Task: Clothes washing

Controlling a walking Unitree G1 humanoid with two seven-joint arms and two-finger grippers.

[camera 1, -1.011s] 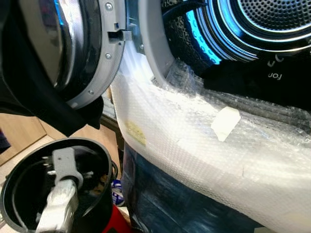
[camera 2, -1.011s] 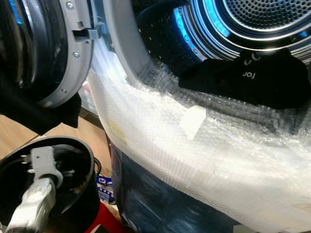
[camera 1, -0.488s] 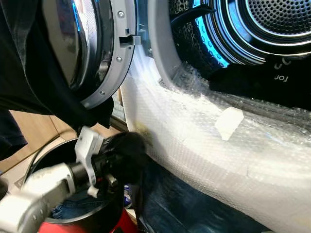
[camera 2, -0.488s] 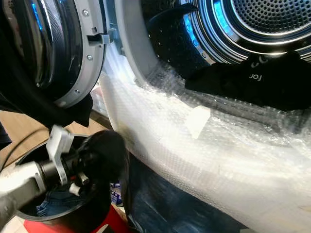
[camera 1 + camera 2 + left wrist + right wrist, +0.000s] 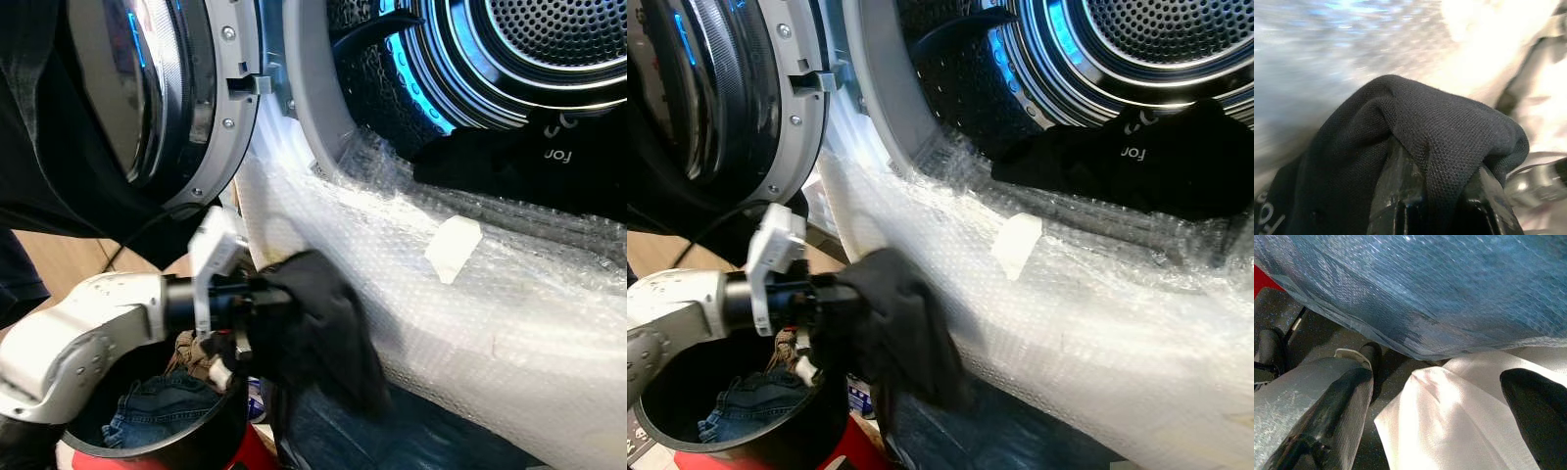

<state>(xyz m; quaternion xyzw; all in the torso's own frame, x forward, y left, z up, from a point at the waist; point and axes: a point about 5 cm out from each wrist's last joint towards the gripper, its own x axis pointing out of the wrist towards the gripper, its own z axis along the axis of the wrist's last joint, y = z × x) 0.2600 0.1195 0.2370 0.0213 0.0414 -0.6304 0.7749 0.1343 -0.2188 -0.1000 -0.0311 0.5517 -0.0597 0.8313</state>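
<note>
My left gripper (image 5: pixel 266 311) is shut on a black garment (image 5: pixel 328 333) and holds it in front of the washer's bubble-wrapped front (image 5: pixel 470 313), above the black basket (image 5: pixel 211 436). In the left wrist view the black garment (image 5: pixel 1440 127) drapes over the fingers (image 5: pixel 1400 200). The open drum (image 5: pixel 549 39) glows blue, and another black garment (image 5: pixel 519 157) with white lettering lies at its mouth. Jeans (image 5: pixel 157 406) remain in the basket. My right gripper (image 5: pixel 1449 382) is open, low beside the machine over white cloth (image 5: pixel 1449 431).
The washer's round door (image 5: pixel 186 98) stands open on the left, close above my left arm. A dark cloth (image 5: pixel 59 186) hangs over the door's outer side. A pale tape patch (image 5: pixel 453 247) sticks to the wrap. A red base (image 5: pixel 250 450) shows beneath the basket.
My left arm has risen out of the basket with the black garment and moved right, toward the washer's front. The head camera shifted slightly.
</note>
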